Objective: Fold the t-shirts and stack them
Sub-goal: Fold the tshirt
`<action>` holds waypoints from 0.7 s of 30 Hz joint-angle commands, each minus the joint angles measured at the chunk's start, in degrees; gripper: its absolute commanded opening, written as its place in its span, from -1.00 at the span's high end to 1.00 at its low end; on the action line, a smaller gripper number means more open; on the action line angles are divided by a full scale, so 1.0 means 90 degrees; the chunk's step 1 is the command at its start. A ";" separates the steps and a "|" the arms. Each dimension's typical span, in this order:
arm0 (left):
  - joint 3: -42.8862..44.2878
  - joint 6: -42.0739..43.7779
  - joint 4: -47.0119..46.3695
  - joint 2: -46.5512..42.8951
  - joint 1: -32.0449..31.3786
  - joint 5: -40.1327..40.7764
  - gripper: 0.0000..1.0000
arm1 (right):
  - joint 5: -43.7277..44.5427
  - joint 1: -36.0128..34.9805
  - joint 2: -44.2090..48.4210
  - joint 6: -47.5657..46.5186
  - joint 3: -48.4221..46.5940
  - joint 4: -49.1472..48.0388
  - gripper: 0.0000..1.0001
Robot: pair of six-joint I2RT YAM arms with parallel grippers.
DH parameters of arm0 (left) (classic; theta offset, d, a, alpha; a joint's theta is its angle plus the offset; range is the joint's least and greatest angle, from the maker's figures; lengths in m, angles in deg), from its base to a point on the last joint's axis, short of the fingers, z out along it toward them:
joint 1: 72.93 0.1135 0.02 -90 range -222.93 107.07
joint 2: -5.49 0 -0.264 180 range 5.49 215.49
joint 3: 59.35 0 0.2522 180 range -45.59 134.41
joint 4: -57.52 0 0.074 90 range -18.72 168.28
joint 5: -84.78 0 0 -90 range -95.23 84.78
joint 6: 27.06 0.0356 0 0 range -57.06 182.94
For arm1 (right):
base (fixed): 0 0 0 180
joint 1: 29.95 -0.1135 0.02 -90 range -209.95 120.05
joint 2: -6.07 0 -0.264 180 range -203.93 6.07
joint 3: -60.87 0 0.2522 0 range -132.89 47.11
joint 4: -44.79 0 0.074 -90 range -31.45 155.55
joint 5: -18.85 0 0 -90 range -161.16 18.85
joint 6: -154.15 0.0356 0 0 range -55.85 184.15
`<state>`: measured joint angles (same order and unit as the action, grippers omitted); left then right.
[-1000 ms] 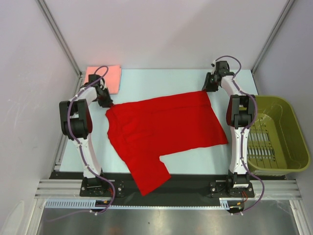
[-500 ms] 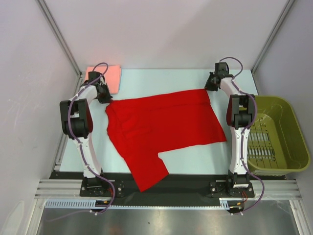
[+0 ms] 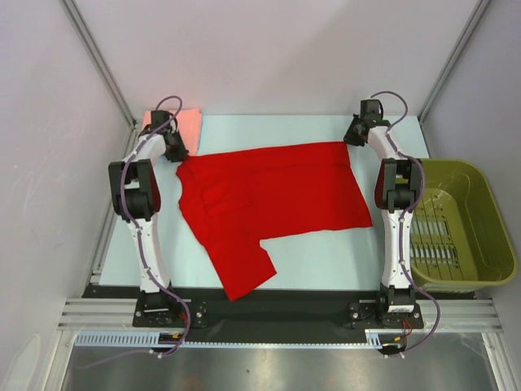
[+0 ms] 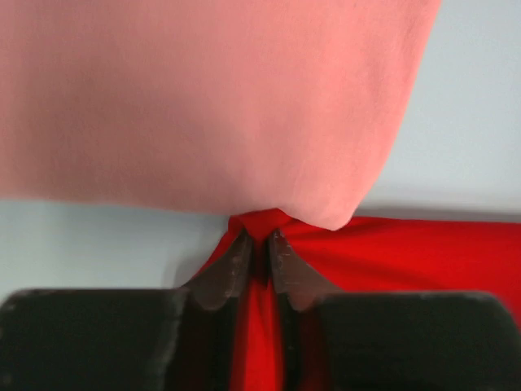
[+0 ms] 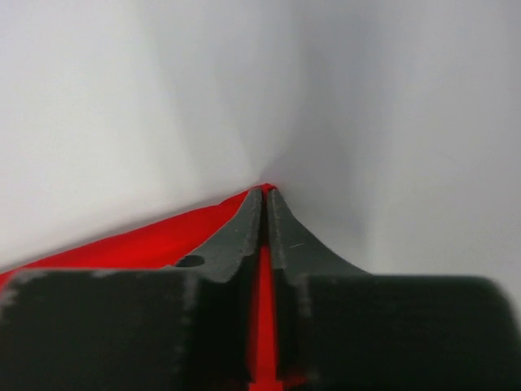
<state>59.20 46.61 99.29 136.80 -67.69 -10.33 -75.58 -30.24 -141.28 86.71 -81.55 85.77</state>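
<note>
Left pincer (image 4: 259,236) and right pincer (image 5: 264,191) are each clenched on a far corner of the red shirt (image 3: 269,191), which they have dragged back and pulled flatter on the table (image 3: 326,261), ready for folding; the pink shirt (image 3: 191,122) crowds the left corner, the green basket (image 3: 496,244) sits well right
</note>
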 commanded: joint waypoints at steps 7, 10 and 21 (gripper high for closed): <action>0.0419 -0.0089 0.0686 -0.0652 0.0024 0.1035 -0.40 | 0.1057 0.0052 0.0120 -0.0533 -0.1496 0.1503 -0.21; -0.0021 -0.0352 0.0901 -0.1576 -0.0034 0.1493 -0.58 | 0.1448 0.0052 0.0872 -0.0554 -0.1164 0.1964 -0.40; -0.4795 -0.1591 0.0833 -0.5837 -0.1605 0.1144 -0.03 | 0.1595 -0.1616 0.4415 -0.0808 0.3577 0.2134 -0.37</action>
<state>24.17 37.91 104.95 89.72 -77.46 1.87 -62.01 -39.01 -109.47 81.10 -59.10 105.64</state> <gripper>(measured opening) 0.513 0.707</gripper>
